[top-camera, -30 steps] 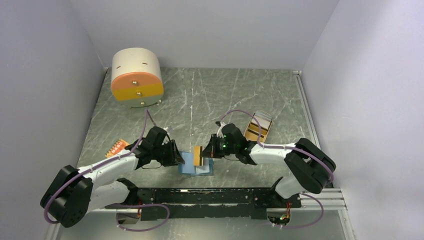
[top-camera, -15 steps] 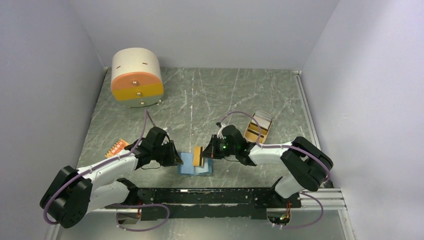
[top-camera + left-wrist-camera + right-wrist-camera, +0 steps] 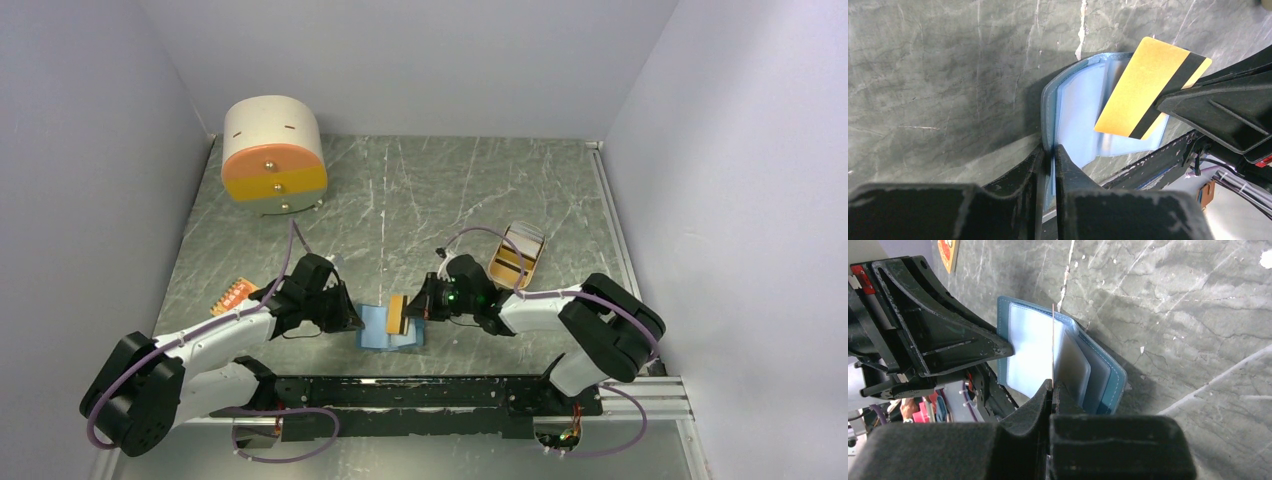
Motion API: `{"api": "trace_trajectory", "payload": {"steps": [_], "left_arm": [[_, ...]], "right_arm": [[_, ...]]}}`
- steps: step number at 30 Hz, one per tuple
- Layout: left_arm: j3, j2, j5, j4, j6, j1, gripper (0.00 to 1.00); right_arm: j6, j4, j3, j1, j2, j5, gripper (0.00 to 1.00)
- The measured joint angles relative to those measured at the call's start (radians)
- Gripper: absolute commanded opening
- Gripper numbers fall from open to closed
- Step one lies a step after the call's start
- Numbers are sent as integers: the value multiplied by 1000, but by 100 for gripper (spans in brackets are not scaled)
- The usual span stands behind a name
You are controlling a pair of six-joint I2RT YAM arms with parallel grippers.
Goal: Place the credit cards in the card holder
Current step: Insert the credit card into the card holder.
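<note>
The card holder [image 3: 375, 328], a blue wallet with a lighter blue inside, stands open on the table near the front edge. My left gripper [image 3: 352, 318] is shut on its left flap [image 3: 1048, 115], pinched between the fingertips [image 3: 1063, 160]. My right gripper [image 3: 418, 306] is shut on an orange-yellow credit card [image 3: 397, 313] with a black stripe [image 3: 1168, 90]. The card hangs on edge over the wallet's inner pockets [image 3: 1073, 365] and looks like a thin line [image 3: 1053, 340] from the right wrist. An orange notebook [image 3: 233, 294] lies flat on the table to the left.
A tan tray [image 3: 500, 268] holding light-coloured cards sits right of centre, behind the right arm. A round cream box [image 3: 272, 130] with an orange drawer front stands at the back left. The black base rail [image 3: 420, 390] runs just in front of the wallet.
The left gripper's fingers have closed onto the wallet's left flap. The right gripper has stayed almost still with the card still held.
</note>
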Motion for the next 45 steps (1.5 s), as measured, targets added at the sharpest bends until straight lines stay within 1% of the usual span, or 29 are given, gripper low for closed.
{"api": "trace_trajectory", "payload": {"steps": [2,7,10,26,35,40,45], "left_arm": [[0,0,0,0,0,0,18],[0,0,0,0,0,0,27],[0,0,0,0,0,0,29],[0,7,0,-1,0,0,28],[0,11,0,-1,0,0,28],[0,11,0,-1,0,0,28],[0,11,0,-1,0,0,28]], "right_arm": [[6,8,-8,0,0,0,0],[24,29,-23,0,0,0,2],[34,43,-32,0,0,0,2],[123,179,-97,6,17,-8,2],[172,270,-125,13,54,-30,2],[194,304,-142,14,60,-33,4],[211,343,-169,18,60,-28,2]]}}
